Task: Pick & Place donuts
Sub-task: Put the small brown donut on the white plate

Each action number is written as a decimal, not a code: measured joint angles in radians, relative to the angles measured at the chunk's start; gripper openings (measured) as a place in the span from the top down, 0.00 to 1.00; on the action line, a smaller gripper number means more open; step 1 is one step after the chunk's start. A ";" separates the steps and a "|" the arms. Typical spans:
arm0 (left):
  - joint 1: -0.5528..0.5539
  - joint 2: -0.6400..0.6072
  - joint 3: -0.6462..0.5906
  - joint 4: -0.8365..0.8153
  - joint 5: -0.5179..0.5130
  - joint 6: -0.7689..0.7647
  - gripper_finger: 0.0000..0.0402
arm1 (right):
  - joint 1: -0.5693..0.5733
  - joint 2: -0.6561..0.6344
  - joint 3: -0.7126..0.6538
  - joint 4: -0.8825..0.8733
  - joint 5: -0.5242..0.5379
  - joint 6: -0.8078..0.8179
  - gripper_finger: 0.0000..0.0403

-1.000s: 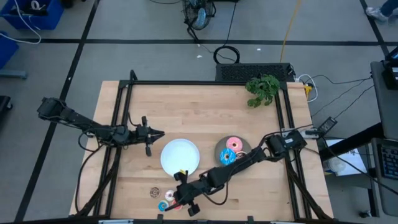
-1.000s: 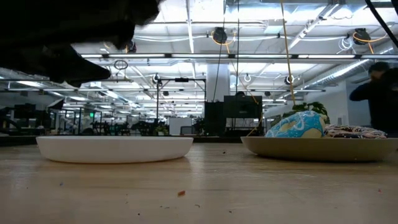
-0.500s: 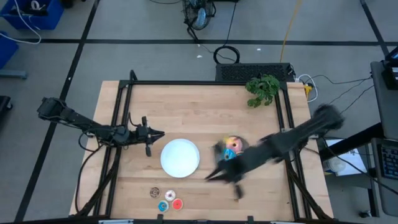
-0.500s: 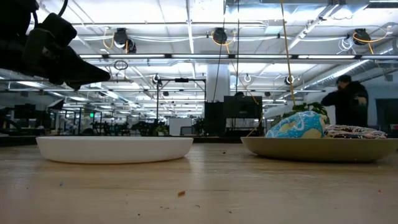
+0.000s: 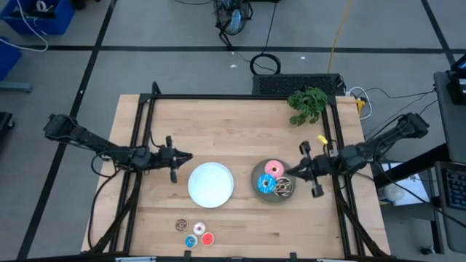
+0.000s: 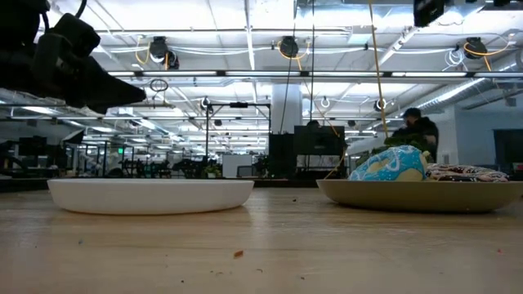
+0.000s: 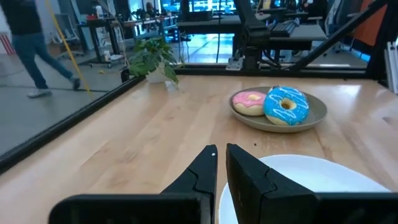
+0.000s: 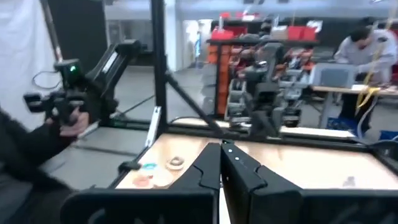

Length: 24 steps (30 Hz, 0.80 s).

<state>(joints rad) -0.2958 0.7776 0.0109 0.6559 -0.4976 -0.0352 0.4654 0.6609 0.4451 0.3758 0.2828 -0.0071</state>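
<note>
In the low view the grey plate point(image 6: 425, 194) is cut off at the edge, its rim hiding the donuts' point(image 6: 391, 166) lower halves.

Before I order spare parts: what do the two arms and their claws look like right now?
Both arms are dark, slim and jointed. The left claw and the right claw each have two black, tapering fingers, angular and wedge-shaped, the right claw's with small pale dots near one tip. Black cross-pieces sit behind the fingers. A dark cable runs along the left arm.
</note>
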 joint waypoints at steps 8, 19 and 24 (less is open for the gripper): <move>0.000 0.000 0.000 0.054 0.000 0.011 0.90 | -0.021 -0.155 -0.166 0.048 0.061 -0.099 1.00; -0.051 0.041 0.353 -0.583 0.000 -0.091 0.92 | -0.057 -0.172 -0.274 0.216 0.061 -0.294 1.00; -0.134 0.168 0.772 -1.180 0.005 -0.292 0.99 | -0.059 -0.173 -0.274 0.206 0.058 -0.302 1.00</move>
<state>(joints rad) -0.4301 0.9453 0.7827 -0.5245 -0.4927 -0.3269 0.4062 0.4877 0.1707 0.5814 0.3406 -0.3089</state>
